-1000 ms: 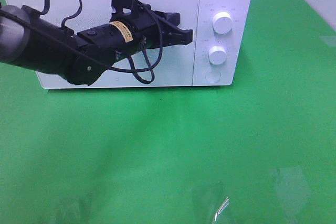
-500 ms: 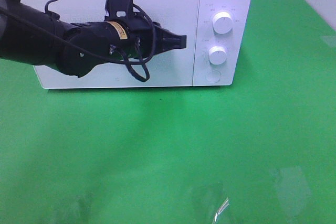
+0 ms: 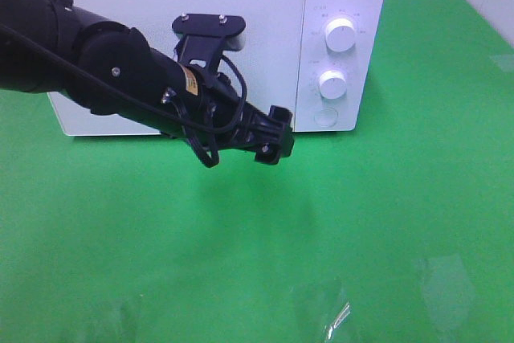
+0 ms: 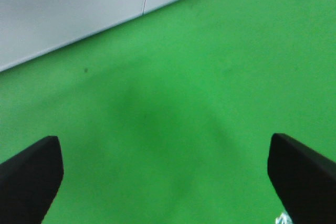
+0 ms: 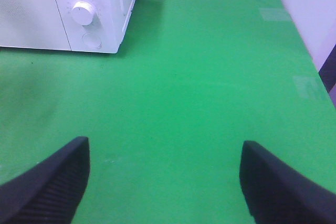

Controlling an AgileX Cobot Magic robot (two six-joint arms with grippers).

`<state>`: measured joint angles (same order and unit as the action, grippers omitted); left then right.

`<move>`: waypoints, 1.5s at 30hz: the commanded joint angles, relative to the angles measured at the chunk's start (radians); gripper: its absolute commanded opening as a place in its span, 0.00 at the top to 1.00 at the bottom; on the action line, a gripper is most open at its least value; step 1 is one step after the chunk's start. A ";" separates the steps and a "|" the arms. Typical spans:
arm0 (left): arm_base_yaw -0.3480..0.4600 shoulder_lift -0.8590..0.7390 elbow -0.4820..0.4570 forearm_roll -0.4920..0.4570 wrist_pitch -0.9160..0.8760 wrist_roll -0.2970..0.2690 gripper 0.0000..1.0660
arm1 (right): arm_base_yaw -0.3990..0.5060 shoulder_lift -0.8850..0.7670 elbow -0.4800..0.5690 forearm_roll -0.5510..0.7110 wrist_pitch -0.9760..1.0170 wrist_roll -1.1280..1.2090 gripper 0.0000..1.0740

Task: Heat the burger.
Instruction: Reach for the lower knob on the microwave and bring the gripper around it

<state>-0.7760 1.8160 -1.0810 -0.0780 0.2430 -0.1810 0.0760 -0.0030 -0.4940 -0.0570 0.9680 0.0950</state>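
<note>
Left gripper [image 3: 273,136], jaws spread and empty, has dropped from the microwave [image 3: 265,6] door's face toward the green table [image 3: 385,214] — door shut, burger nowhere in sight, perhaps inside. Further right, the upper knob [image 3: 340,35] probably needs turning next — right gripper [image 5: 165,182] hangs spread, empty.

Bright, even overhead light. The left arm [image 3: 96,78] throws a soft shadow on the green table [image 3: 385,198]; pale glare marks its near right corner. The left wrist view is blurred.

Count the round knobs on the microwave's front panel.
2. The upper knob sits high on the right of the microwave; the lower knob is directly beneath it. None looks hidden.
</note>
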 commanded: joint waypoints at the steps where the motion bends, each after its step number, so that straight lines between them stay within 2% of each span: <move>1: -0.006 -0.046 0.003 -0.010 0.182 -0.005 0.05 | -0.006 -0.027 0.003 0.005 -0.010 0.001 0.30; 2: -0.006 -0.072 0.003 -0.009 0.267 -0.005 0.05 | -0.006 -0.027 0.003 0.005 -0.010 0.001 0.30; 6: -0.006 -0.123 0.003 0.001 0.406 0.003 0.05 | -0.006 -0.027 0.003 0.005 -0.010 0.001 0.30; 12: 0.029 -0.180 0.003 0.024 0.540 0.003 0.05 | -0.006 -0.027 0.003 0.005 -0.010 0.001 0.30; 13: 0.068 -0.203 0.003 0.026 0.573 0.003 0.05 | -0.006 -0.027 0.003 0.005 -0.010 0.001 0.30; 14: 0.068 -0.203 0.003 0.026 0.573 0.003 0.05 | -0.006 -0.027 0.003 0.005 -0.010 0.001 0.30; 15: 0.112 -0.231 0.003 0.020 0.608 0.001 0.05 | -0.006 -0.027 0.003 0.005 -0.010 0.001 0.30; 16: 0.112 -0.231 0.003 0.020 0.608 0.001 0.05 | -0.006 -0.027 0.003 0.005 -0.010 0.001 0.30; 17: 0.165 -0.255 0.003 0.011 0.642 0.003 0.05 | -0.006 -0.027 0.003 0.005 -0.010 0.001 0.30; 18: 0.165 -0.255 0.003 0.011 0.642 0.003 0.05 | -0.006 -0.027 0.003 0.005 -0.010 0.001 0.30; 20: 0.255 -0.292 0.003 0.012 0.701 0.014 0.05 | -0.006 -0.027 0.003 0.005 -0.010 0.001 0.30; 21: 0.255 -0.292 0.003 0.012 0.701 0.014 0.05 | -0.006 -0.027 0.003 0.005 -0.010 0.001 0.30; 22: 0.323 -0.316 0.003 0.011 0.735 0.035 0.05 | -0.006 -0.027 0.003 0.005 -0.010 0.001 0.30; 23: 0.323 -0.316 0.003 0.011 0.735 0.035 0.05 | -0.006 -0.027 0.003 0.005 -0.010 0.001 0.30; 24: 0.394 -0.343 0.003 0.011 0.770 0.065 0.05 | -0.006 -0.027 0.003 0.005 -0.010 0.001 0.30; 25: 0.394 -0.343 0.003 0.011 0.770 0.065 0.05 | -0.006 -0.027 0.003 0.005 -0.010 0.001 0.30; 26: 0.458 -0.368 0.003 0.011 0.800 0.097 0.05 | -0.006 -0.027 0.003 0.005 -0.010 0.001 0.30; 28: 0.485 -0.376 0.003 0.011 0.811 0.116 0.05 | -0.006 -0.027 0.003 0.005 -0.010 0.001 0.30; 29: 0.550 -0.397 0.003 0.011 0.837 0.150 0.05 | -0.006 -0.027 0.003 0.005 -0.010 0.001 0.30; 30: 0.550 -0.397 0.003 0.011 0.837 0.150 0.05 | -0.006 -0.027 0.003 0.005 -0.010 0.001 0.30; 32: 0.649 -0.430 0.003 0.003 0.898 0.191 0.05 | -0.006 -0.027 0.003 0.005 -0.010 0.001 0.30; 39: 0.720 -0.502 0.044 -0.015 0.920 0.198 0.05 | -0.006 -0.027 0.003 0.005 -0.010 0.001 0.30; 41: 0.730 -0.596 0.131 -0.010 0.920 0.198 0.05 | -0.006 -0.027 0.003 0.005 -0.010 0.001 0.30; 44: 0.730 -0.624 0.157 -0.010 0.920 0.198 0.05 | -0.006 -0.027 0.003 0.005 -0.010 0.001 0.30; 45: 0.730 -0.704 0.227 -0.005 0.913 0.198 0.05 | -0.006 -0.027 0.003 0.005 -0.010 0.001 0.30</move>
<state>-0.0480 1.1790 -0.9130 -0.0780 1.1550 0.0140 0.0760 -0.0030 -0.4940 -0.0570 0.9680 0.0950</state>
